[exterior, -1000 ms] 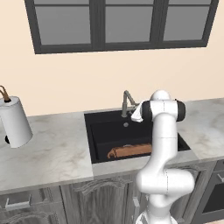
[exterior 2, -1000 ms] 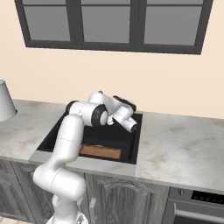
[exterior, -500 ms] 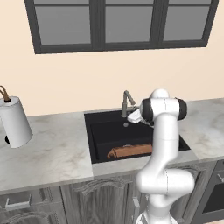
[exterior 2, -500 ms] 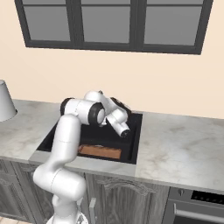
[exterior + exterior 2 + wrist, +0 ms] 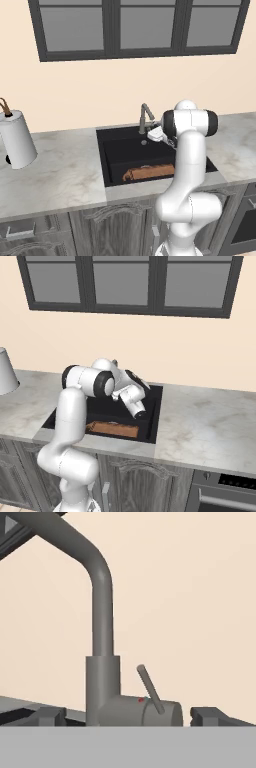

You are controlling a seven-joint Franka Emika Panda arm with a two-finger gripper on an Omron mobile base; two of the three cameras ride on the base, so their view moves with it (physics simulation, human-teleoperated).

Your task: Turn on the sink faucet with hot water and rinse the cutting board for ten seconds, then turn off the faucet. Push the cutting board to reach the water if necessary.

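Note:
The sink faucet [image 5: 102, 662] stands close in front of the hand, a grey bent tap whose small side lever [image 5: 150, 689] tilts up to the left. My gripper [image 5: 129, 716] is open, and its fingertips [image 5: 47, 714] sit wide apart on either side of the faucet's base. From the left base view the gripper [image 5: 155, 134] hovers just right of the faucet [image 5: 146, 117], over the back of the black sink [image 5: 102, 150]. The orange-brown cutting board [image 5: 150, 172] lies flat at the basin's front; the right base view also shows the cutting board [image 5: 112, 429]. The water is out of view.
A white paper-towel roll [image 5: 16, 139] stands on the marble worktop far left. My own arm [image 5: 187, 165] rises over the sink's right front corner. A dark window [image 5: 135, 25] is in the wall behind the faucet.
The hand has turned and sunk a little toward the faucet's base. The cutting board has not moved.

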